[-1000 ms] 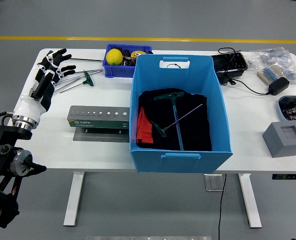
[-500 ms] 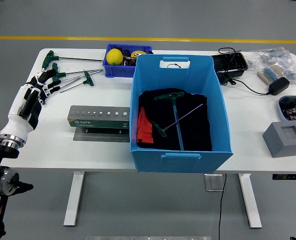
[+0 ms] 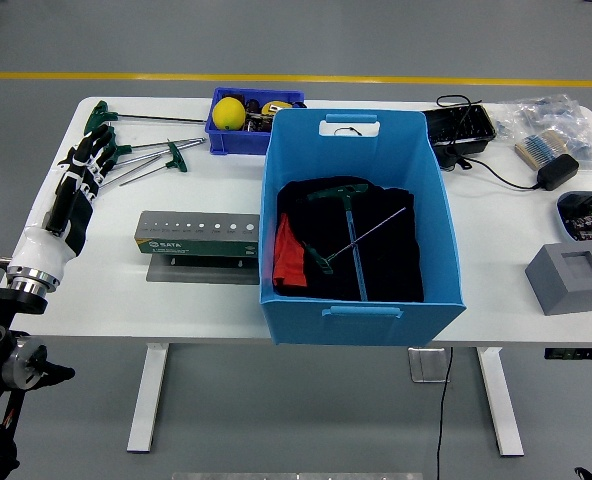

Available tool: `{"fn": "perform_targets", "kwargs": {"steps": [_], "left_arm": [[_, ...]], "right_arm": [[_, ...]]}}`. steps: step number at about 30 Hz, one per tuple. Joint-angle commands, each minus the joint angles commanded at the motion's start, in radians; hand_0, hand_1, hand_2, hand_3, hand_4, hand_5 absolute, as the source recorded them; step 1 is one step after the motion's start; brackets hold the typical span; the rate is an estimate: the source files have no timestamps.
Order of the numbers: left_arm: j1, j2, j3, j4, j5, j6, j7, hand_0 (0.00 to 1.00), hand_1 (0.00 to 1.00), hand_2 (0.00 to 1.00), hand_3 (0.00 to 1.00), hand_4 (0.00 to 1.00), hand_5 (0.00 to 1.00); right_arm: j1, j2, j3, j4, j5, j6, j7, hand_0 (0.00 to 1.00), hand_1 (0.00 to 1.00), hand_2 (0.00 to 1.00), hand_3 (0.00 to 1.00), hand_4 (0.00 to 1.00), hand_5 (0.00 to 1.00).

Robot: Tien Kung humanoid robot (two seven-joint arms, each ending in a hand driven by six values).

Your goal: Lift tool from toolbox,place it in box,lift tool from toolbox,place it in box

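Note:
A grey tool holder (image 3: 200, 238) with a row of holes lies on the white table (image 3: 126, 290) left of the big blue box (image 3: 361, 310). Two green T-handle wrenches (image 3: 348, 235) lie crossed on black cloth inside the box. Several more green T-handle wrenches (image 3: 146, 150) lie loose at the table's back left. My left hand (image 3: 89, 160) hovers over the table's left part, fingers stretched and holding nothing, its tips close to the loose wrenches. My right arm is out of view.
A small blue bin (image 3: 244, 128) with a yellow ball stands behind the box. A black tray (image 3: 461, 130), cables, a power adapter (image 3: 556, 172), bagged parts and a grey foam block (image 3: 572, 278) fill the right side.
My left hand drew back and down from over the loose wrenches, then moved forward again a little. The wrench at the back left came into view. The tools in the box have not moved.

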Motion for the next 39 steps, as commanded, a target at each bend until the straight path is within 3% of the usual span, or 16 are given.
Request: {"fn": "perform_targets", "kwargs": {"steps": [29, 39], "left_arm": [[0.005, -0.002, -0.038, 0.014, -0.023, -0.001, -0.011, 0.993, 0.998, 0.998, 0.998, 0.981, 0.998], [-0.015, 0.018, -0.018, 0.015, -0.023, -0.004, -0.011, 0.995, 0.998, 0.998, 0.998, 0.98, 0.998]], "right_arm": [[0.008, 0.005, -0.004, 0.013, -0.026, 0.0, -0.01, 0.665, 0.659, 0.715, 0.557, 0.772, 0.663], [0.019, 0.001, -0.04, 0.02, 0.027, -0.001, 0.004, 0.665, 0.658, 0.715, 0.558, 0.772, 0.663]]}}
